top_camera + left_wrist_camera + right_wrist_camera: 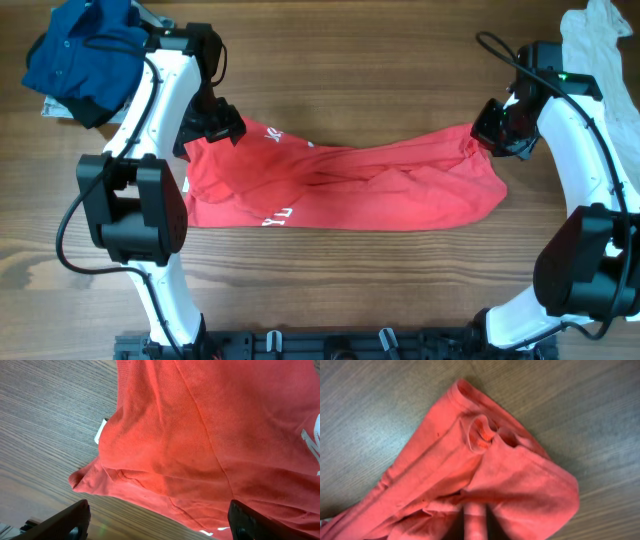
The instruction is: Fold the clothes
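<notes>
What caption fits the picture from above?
Left end effector and right end effector at the ends of a red shirt; blue shirt, white garment aside.

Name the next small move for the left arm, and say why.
Probably lower the left gripper onto the shirt edge below it and close. Its jaws stand open above the cloth near the white label, holding nothing, while the right gripper seems pinched on the opposite end. Both ends likely need holding before a fold.
</notes>
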`<control>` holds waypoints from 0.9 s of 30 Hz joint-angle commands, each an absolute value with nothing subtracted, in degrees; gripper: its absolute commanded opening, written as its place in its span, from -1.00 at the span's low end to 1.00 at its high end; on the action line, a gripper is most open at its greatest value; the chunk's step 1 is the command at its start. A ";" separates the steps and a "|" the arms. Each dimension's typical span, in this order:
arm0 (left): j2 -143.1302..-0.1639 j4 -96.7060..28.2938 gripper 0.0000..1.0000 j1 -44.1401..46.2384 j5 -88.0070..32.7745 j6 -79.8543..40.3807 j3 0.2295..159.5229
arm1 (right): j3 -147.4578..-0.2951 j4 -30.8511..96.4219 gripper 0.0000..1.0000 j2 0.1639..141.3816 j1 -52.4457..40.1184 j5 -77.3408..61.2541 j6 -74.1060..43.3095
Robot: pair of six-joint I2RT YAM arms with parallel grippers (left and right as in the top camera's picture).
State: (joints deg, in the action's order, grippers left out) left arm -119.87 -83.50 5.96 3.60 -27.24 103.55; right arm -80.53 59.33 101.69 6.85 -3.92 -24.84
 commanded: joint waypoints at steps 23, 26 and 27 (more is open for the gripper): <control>-118.89 -82.43 0.82 6.13 4.16 -27.18 103.07 | -74.41 41.17 -0.91 114.41 6.98 -5.76 -23.90; -118.89 -82.43 0.82 6.11 4.16 -27.18 103.07 | -74.41 43.62 -0.91 108.62 6.98 -4.25 -24.21; -118.89 -82.43 0.83 6.11 4.16 -27.18 103.07 | -74.41 44.88 -0.91 106.15 6.98 -4.29 -24.62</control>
State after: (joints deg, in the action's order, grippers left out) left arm -119.87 -82.48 5.96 3.60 -27.24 103.46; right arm -74.37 43.07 113.01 6.85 -6.33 -23.07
